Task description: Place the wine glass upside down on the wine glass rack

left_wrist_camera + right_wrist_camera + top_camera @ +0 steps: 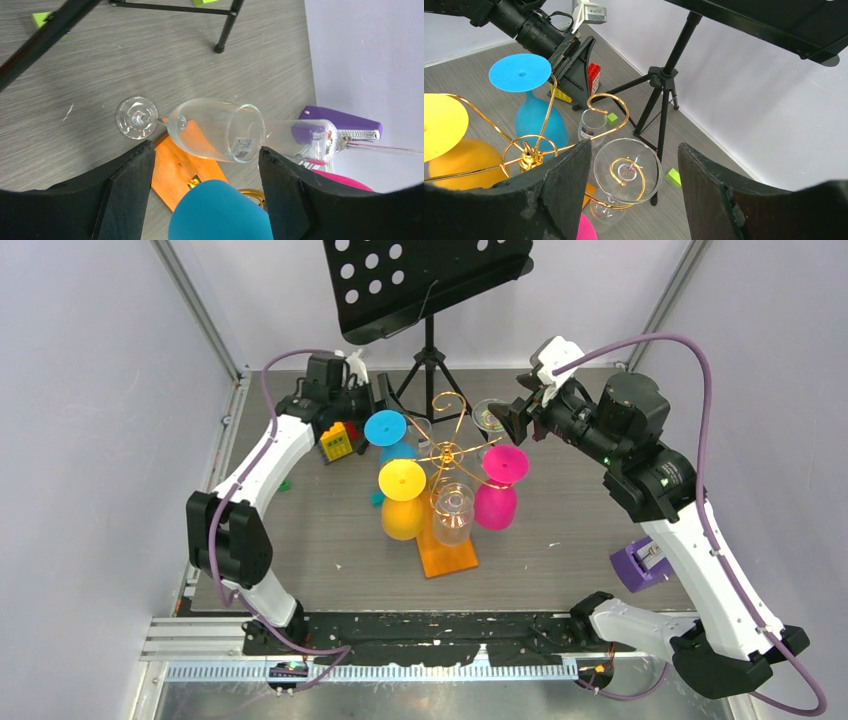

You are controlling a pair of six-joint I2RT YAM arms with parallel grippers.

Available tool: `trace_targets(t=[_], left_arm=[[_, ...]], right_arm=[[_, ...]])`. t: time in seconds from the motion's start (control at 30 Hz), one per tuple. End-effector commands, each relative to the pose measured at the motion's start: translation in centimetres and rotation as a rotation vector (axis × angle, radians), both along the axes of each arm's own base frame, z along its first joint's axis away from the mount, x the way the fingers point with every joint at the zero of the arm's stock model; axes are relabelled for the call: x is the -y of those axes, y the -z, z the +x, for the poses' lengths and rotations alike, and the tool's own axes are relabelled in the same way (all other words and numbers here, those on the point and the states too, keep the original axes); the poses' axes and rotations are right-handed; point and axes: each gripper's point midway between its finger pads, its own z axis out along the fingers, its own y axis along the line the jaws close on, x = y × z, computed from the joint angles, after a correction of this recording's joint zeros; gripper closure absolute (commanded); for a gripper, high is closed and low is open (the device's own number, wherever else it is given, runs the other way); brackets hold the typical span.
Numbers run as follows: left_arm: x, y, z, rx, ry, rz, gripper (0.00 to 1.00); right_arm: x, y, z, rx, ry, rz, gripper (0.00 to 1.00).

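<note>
Right wrist view puts the right gripper (634, 147) spread wide around a clear wine glass (649, 172) that hangs foot-up in a gold curl of the wine glass rack (529, 150). I'd judge that one already placed. From the left wrist I see the left gripper (205, 146) just as wide and holding nothing, above a second clear glass (215, 130). This one seems to stand upright on the counter (320, 520) beside the rack's orange base (450, 558), so it looks like the one left to hang. I expect thin glass like this to be light, rigid, slick and brittle. I'd pinch the stem close under the bowl, gently, leaving the stretch near the foot free to slide into a loop. By my count there are six glasses. Three are clear, the third clear glass (452, 510) hanging at the front. One each of blue (385, 427), yellow (402, 480) and magenta (505, 462) also hang, all on one rack.
</note>
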Motion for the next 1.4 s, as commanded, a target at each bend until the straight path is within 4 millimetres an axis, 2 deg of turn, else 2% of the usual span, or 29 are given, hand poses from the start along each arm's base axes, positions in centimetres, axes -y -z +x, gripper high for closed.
trace_targets(t=[0.0, 0.33, 0.6, 1.37], left_arm=[[1.2, -3.0, 0.3, 0.103, 0.064, -0.03, 0.27], [1.8, -0.8, -0.4, 0.084, 0.101, 0.055, 0.31], [1.9, -0.3, -0.2, 0.089, 0.102, 0.093, 0.34], [0.2, 1.1, -0.1, 0.093, 0.068, 0.244, 0.51]], right_arm=[[0.3, -0.7, -0.3, 0.023, 0.003, 0.014, 0.31], [0.1, -0.4, -0.4, 0.016, -0.008, 0.011, 0.31], [0.0, -0.4, -0.4, 0.017, -0.015, 0.009, 0.31], [-0.4, -0.1, -0.5, 0.015, -0.036, 0.001, 0.31]])
